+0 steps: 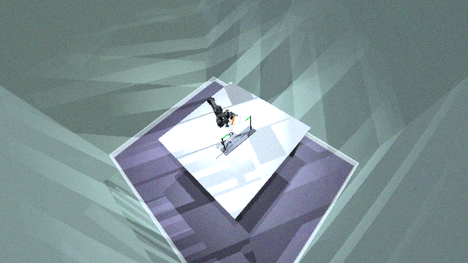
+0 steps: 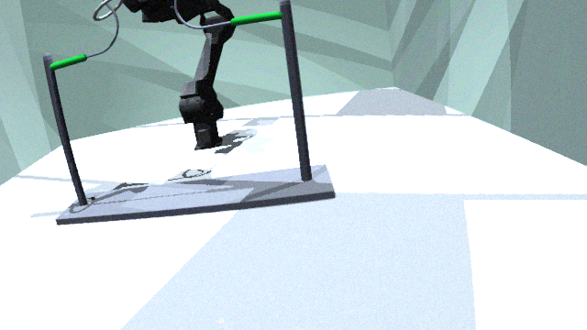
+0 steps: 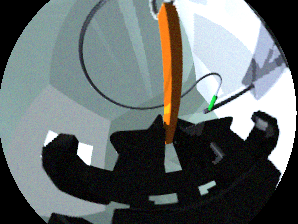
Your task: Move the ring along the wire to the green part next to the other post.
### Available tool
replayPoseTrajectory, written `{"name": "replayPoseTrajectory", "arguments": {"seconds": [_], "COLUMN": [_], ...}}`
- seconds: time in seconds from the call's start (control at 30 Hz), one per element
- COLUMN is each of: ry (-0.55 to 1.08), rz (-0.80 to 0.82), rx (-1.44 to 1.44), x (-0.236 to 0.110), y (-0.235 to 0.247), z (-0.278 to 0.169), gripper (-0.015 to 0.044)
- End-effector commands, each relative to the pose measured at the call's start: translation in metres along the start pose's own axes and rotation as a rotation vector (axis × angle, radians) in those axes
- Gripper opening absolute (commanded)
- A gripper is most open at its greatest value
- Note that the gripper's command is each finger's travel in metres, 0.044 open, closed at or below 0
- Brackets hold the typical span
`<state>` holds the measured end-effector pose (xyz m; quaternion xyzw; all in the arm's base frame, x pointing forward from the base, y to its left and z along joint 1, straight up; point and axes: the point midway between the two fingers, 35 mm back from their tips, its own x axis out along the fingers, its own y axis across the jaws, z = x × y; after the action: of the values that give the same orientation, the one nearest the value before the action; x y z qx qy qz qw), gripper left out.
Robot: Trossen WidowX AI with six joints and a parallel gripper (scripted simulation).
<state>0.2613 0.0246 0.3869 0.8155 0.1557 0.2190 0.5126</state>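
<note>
My gripper [image 3: 162, 116] [image 1: 227, 119] is shut on the lower end of the orange handle [image 3: 172, 70] [image 1: 232, 120]. It holds the handle high above the base plate [image 2: 275, 192] [image 1: 238, 142], between the two posts. The ring [image 2: 104, 11] [image 3: 85, 63] sits at the handle's far end, near the top edge of the exterior view, above the left green part [image 2: 68, 61] [image 1: 224, 137]. The thin grey wire [image 2: 113, 38] [image 3: 208, 80] curves up close to the ring. I cannot tell whether they touch. The right green part [image 2: 256, 18] [image 1: 250, 118] joins the taller right post [image 2: 295, 101].
The shorter left post [image 2: 64, 133] stands at the base plate's left end. My arm [image 2: 202, 92] rises behind the wire frame, and its upper part is cut off by the top of the exterior view. The white table [image 1: 227, 183] lies around the plate.
</note>
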Motion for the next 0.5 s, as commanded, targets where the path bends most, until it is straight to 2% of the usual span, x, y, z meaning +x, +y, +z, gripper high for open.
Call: {"name": "replayPoseTrajectory", "arguments": {"seconds": [0.0,0.47], "ry": [-0.001,-0.011], "rz": [-0.009,-0.097], "rx": [-0.016,-0.121], "x": [0.0001,0.0001], "y": [0.0044,0.0025], "z": [-0.0007,-0.0004], "gripper": [-0.015,-0.015]}}
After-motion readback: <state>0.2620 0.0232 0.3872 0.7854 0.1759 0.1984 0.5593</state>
